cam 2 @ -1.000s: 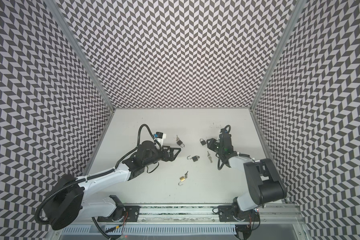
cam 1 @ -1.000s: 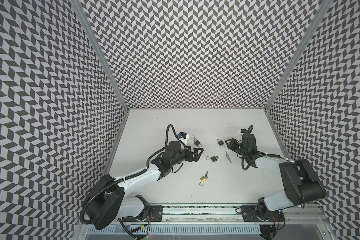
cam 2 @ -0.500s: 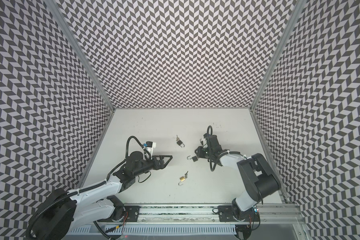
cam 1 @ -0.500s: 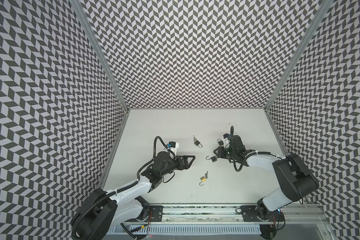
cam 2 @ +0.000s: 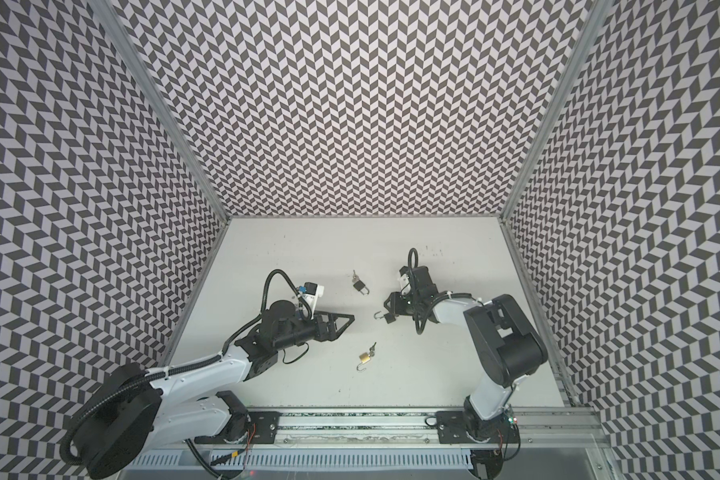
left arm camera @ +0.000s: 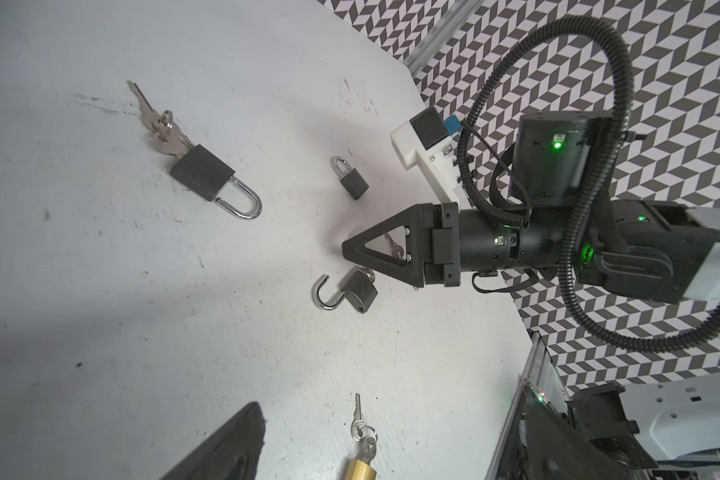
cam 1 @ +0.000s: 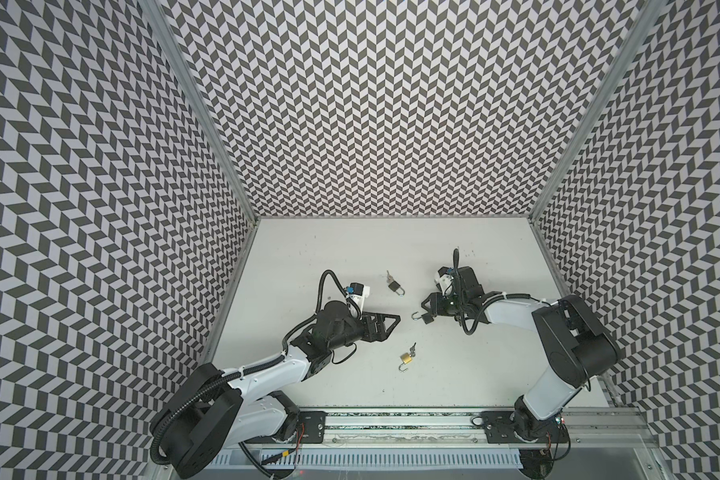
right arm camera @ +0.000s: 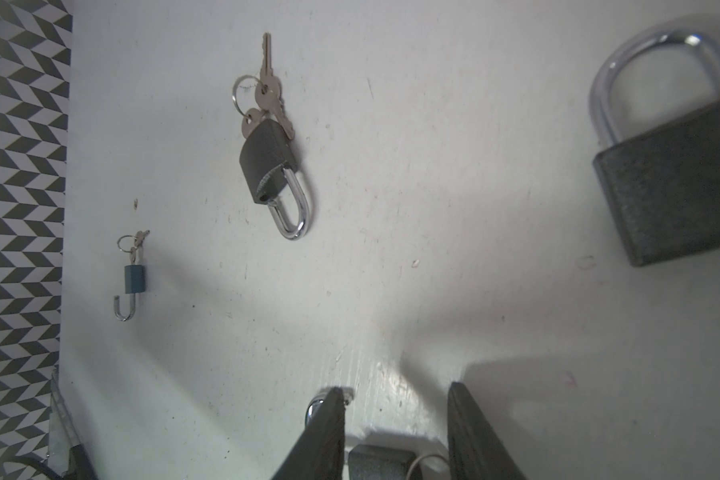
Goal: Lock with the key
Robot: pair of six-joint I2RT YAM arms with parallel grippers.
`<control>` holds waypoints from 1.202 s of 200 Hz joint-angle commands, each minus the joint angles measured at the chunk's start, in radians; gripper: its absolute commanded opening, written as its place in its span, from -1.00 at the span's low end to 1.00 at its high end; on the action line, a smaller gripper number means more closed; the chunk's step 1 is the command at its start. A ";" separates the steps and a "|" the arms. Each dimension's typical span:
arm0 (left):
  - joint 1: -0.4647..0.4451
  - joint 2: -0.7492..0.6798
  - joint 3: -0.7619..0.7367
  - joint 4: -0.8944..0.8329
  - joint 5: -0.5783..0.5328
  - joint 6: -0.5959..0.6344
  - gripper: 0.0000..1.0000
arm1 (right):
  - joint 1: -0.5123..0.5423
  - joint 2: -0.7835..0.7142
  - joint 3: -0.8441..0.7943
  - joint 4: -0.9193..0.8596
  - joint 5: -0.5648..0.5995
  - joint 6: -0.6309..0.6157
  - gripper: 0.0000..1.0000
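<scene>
Right wrist view: right pincer [right arm camera: 393, 388] partly open, loosely straddling the little dark padlock [right arm camera: 377, 461]; its open shackle [right arm camera: 312, 409] pokes past one finger [right arm camera: 329, 432]. I'd pin the body square so turning the key [left arm camera: 368, 273] doesn't spin it.

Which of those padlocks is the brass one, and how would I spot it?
Look at the white table, then at its front middle, nearer the camera than the dark padlocks. The brass padlock lies there, shackle swung open, keys at its base. It is the only gold-coloured lock; the others are dark.
</scene>
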 commanded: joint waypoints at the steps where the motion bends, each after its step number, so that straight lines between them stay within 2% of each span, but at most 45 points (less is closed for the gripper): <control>1: -0.005 0.002 0.024 0.015 0.012 0.014 0.95 | 0.010 -0.001 -0.002 -0.023 -0.005 -0.012 -0.18; 52: -0.005 -0.005 0.023 0.005 0.005 0.019 0.95 | 0.071 -0.053 -0.037 -0.046 0.022 0.029 -0.15; 110: 0.001 -0.013 0.024 -0.010 -0.015 0.024 0.95 | 0.139 -0.098 -0.068 -0.086 0.131 0.084 0.00; 182: 0.033 -0.015 0.010 0.014 0.005 0.002 0.95 | 0.218 -0.153 -0.106 -0.106 0.124 0.061 0.00; 207: 0.045 -0.020 0.008 0.018 0.012 -0.001 0.95 | 0.236 -0.153 -0.088 -0.138 0.196 0.048 0.00; 240: 0.048 -0.021 0.006 0.018 0.012 -0.004 0.95 | 0.271 -0.138 -0.044 -0.201 0.353 0.021 0.05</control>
